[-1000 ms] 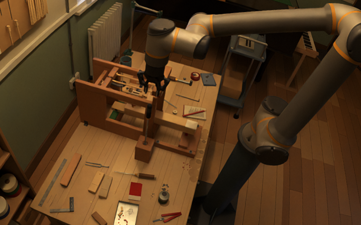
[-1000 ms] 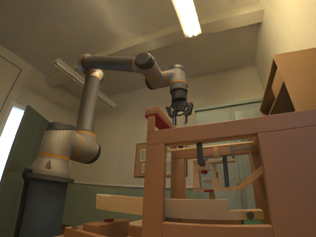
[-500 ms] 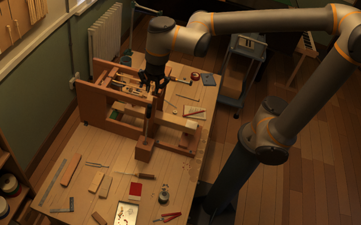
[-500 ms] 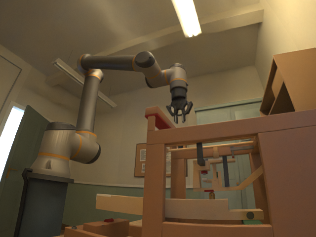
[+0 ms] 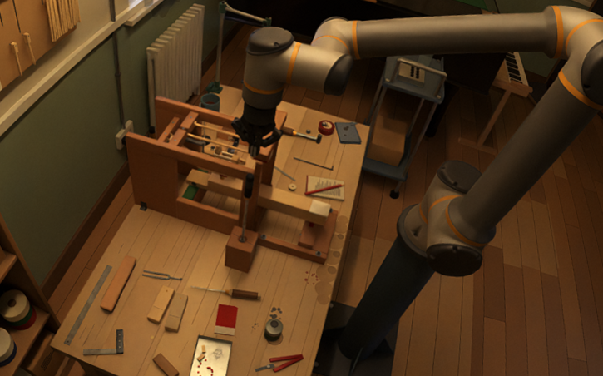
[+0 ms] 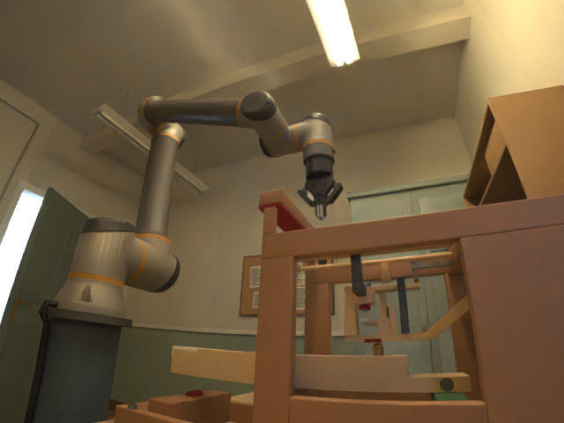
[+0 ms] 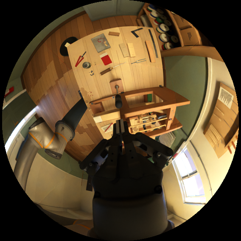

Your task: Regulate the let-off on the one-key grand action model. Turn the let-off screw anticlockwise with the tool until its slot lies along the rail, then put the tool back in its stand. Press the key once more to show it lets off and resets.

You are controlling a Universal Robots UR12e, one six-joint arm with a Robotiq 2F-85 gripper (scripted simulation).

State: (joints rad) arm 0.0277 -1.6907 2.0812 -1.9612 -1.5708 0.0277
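The let-off screw is too small to pick out among the parts inside the wooden action model (image 5: 217, 179). The tool (image 5: 245, 204), a dark-handled driver, stands upright in its wooden stand block (image 5: 241, 248) at the model's front, and from the wrist camera I see the handle (image 7: 118, 100) rising from the block (image 7: 116, 85). The pale key (image 5: 296, 205) runs out of the frame toward the bench's right edge. My gripper (image 5: 255, 149) hangs above the model's top frame (image 6: 410, 230), shut and empty (image 6: 320, 212) (image 7: 121, 126).
Behind the bench a white radiator (image 5: 177, 56) stands on the green wall. Loose items cover the bench front: a chisel (image 5: 230, 293), a red block (image 5: 226, 319), a metal tray (image 5: 210, 361), red pliers (image 5: 281, 363), a steel rule (image 5: 88, 304). Shelves (image 5: 5, 328) stand left.
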